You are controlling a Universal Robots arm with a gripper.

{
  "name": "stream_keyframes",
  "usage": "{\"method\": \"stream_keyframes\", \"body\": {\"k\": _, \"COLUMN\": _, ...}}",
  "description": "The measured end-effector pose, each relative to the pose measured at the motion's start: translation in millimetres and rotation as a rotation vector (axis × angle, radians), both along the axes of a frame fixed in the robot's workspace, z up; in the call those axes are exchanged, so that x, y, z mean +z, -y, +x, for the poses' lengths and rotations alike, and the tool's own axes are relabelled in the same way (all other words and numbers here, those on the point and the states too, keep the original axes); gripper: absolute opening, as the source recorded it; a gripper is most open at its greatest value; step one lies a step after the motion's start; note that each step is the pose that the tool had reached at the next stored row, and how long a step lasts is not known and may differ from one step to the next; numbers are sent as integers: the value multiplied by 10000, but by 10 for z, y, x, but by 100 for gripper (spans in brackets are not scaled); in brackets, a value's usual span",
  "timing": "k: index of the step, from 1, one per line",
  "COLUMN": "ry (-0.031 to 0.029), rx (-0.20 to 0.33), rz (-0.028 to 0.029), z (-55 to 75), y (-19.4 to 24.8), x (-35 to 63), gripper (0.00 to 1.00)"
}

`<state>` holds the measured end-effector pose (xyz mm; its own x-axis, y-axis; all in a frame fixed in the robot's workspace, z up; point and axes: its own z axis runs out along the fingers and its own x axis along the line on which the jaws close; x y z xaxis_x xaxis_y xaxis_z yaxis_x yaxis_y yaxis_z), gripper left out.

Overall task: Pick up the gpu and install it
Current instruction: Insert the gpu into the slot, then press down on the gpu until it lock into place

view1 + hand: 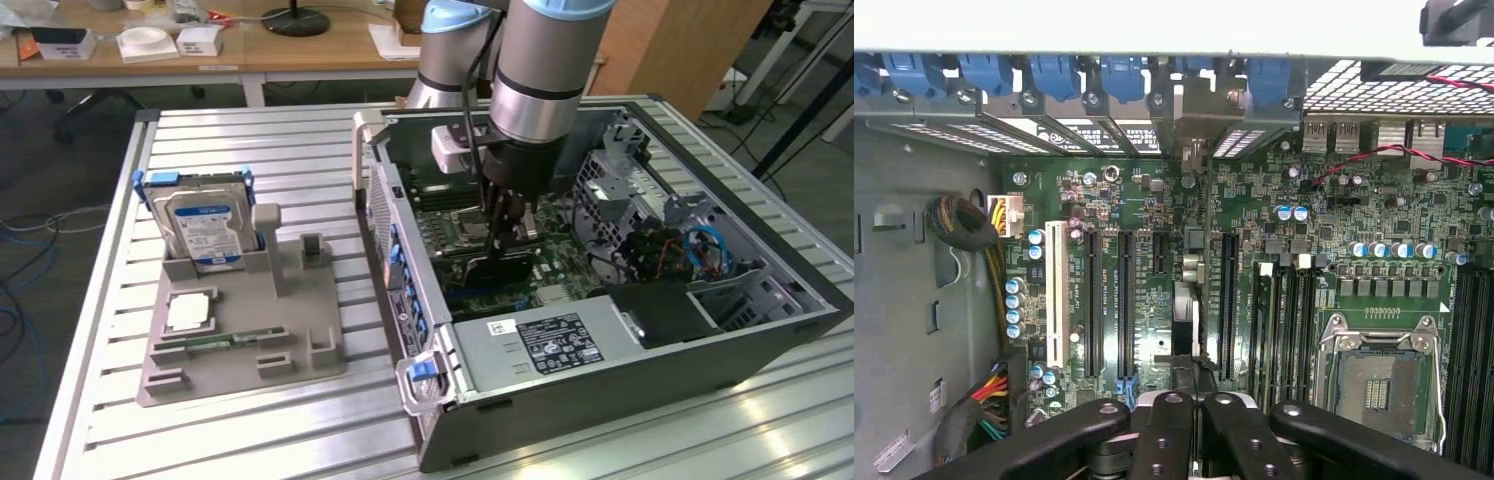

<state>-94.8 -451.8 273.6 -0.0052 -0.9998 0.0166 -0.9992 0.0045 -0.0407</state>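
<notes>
Slatted aluminium makes up the bench (267,140), with wooden desks and a round black lamp base behind it. On the bench, toward the exterior view's right, lies an open computer case (747,345) with its side panel off, showing the green motherboard (1144,215), a grey power supply (554,340) with a white label, and blue cables (707,250) by the drive cage. The robot arm (541,70) reaches down from above into the case. Toward the exterior view's left sits a grey parts holder (240,340), carrying 1 upright silver hard drive (203,232) with a blue-white label, 1 square processor (187,312) lying flat, and 1 narrow green memory stick (220,342). The gripper (509,250) hangs low over the motherboard, its black fingers (1164,420) drawn tightly together on the gpu (1186,320), a thin black card seen edge-on, standing upright on the board between 2 long black expansion slots (1124,300), its far end toward the row of blue slot latches (1054,75) at the case's rear. Just beside it lie the empty silver processor socket (1379,375) and black memory slots (1284,320).
</notes>
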Motion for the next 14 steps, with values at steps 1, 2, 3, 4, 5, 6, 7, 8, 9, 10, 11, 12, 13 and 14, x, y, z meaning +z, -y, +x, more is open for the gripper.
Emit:
{"method": "stream_keyframes", "body": {"k": 1, "ry": 0, "rx": 0, "rz": 0, "z": 0, "y": 0, "x": 0, "gripper": 11}}
{"method": "stream_keyframes", "body": {"k": 2, "ry": 0, "rx": 0, "rz": 0, "z": 0, "y": 0, "x": 0, "gripper": 11}}
{"method": "stream_keyframes", "body": {"k": 3, "ry": 0, "rx": 0, "rz": 0, "z": 0, "y": 0, "x": 0, "gripper": 11}}
{"method": "stream_keyframes", "body": {"k": 4, "ry": 0, "rx": 0, "rz": 0, "z": 0, "y": 0, "x": 0, "gripper": 11}}
{"method": "stream_keyframes", "body": {"k": 5, "ry": 0, "rx": 0, "rz": 1, "z": 0, "y": 0, "x": 0, "gripper": 11}}
{"method": "stream_keyframes", "body": {"k": 6, "ry": 0, "rx": 1, "rz": 0, "z": 0, "y": 0, "x": 0, "gripper": 11}}
{"method": "stream_keyframes", "body": {"k": 7, "ry": 0, "rx": 0, "rz": 0, "z": 0, "y": 0, "x": 0, "gripper": 11}}
{"method": "stream_keyframes", "body": {"k": 8, "ry": 0, "rx": 0, "rz": 0, "z": 0, "y": 0, "x": 0, "gripper": 11}}
{"method": "stream_keyframes", "body": {"k": 9, "ry": -1, "rx": 0, "rz": -1, "z": 0, "y": 0, "x": -1, "gripper": 11}}
{"method": "stream_keyframes", "body": {"k": 10, "ry": 0, "rx": 0, "rz": 0, "z": 0, "y": 0, "x": -6, "gripper": 11}}
{"method": "stream_keyframes", "body": {"k": 11, "ry": -1, "rx": 0, "rz": -1, "z": 0, "y": 0, "x": -13, "gripper": 11}}
{"method": "stream_keyframes", "body": {"k": 12, "ry": -1, "rx": -1, "rz": 0, "z": 0, "y": 0, "x": -19, "gripper": 11}}
{"method": "stream_keyframes", "body": {"k": 13, "ry": -1, "rx": -1, "rz": 0, "z": -3, "y": 0, "x": -25, "gripper": 11}}
{"method": "stream_keyframes", "body": {"k": 14, "ry": -1, "rx": -5, "rz": 1, "z": -6, "y": -2, "x": -30, "gripper": 11}}
